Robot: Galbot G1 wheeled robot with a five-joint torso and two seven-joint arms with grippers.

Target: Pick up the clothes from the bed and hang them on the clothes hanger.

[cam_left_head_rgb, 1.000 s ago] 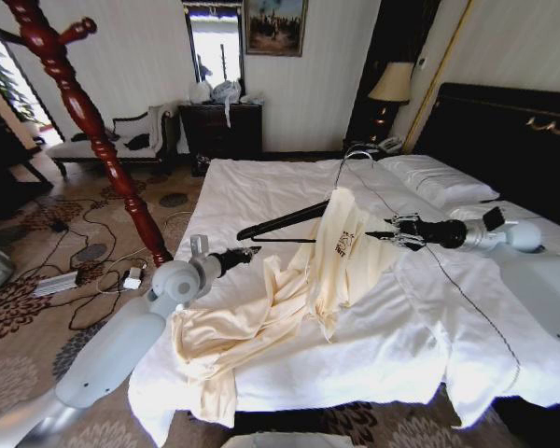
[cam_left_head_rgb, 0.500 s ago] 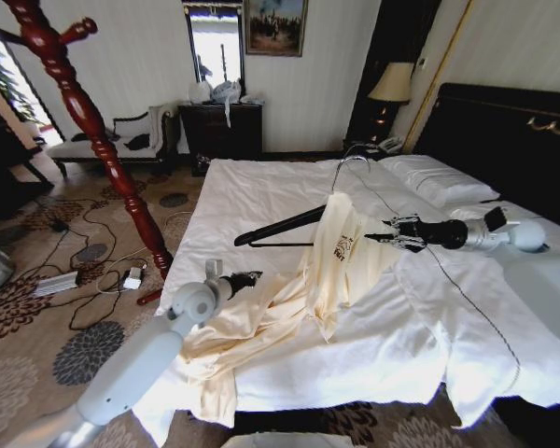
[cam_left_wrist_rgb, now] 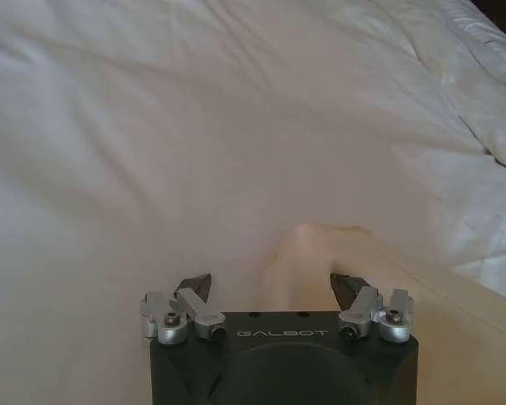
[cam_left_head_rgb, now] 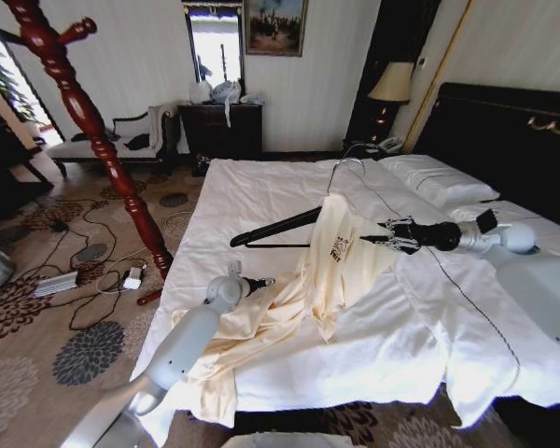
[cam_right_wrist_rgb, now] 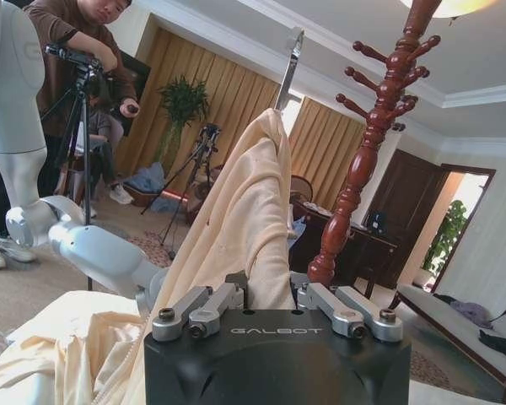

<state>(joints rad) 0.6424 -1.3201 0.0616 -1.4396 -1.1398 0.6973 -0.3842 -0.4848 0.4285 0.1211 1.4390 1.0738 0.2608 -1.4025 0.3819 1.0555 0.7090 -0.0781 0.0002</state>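
A: What matters for the step in hand?

B: Getting the loose half of the clothes [cam_left_head_rgb: 289, 299] over the bare arm of the hanger [cam_left_head_rgb: 271, 230]. One shoulder is already draped on the hanger's near end, by its hook; the rest trails down across the bed [cam_left_head_rgb: 261, 187] toward its 7 o'clock corner. I'd pinch a fold close to the collar, not the far hem, so that lifting carries the shoulder, not just slack. The cloth looks thin and slippery, so a deep bite is safer than a fingertip nip.

A: Where's the left gripper [cam_left_head_rgb: 264, 281]?

B: Low over the bed, at about 8 o'clock from the hanger's hook, forearm stretched up from the bottom left of the head view. In the left wrist view the left gripper [cam_left_wrist_rgb: 270, 287] has its jaws spread apart, with a raised cream fold sitting between them, nothing pinched yet.

A: And the right?

B: The right gripper [cam_left_head_rgb: 378, 238] reaches in level from 3 o'clock and meets the draped cloth at the hanger. In the right wrist view the right gripper [cam_right_wrist_rgb: 268, 295] is pressed together on the clothes, the cloth rising straight up from its jaws to the hook. It should hold steady and level; if it sags or twists, the hung shoulder could slide off.
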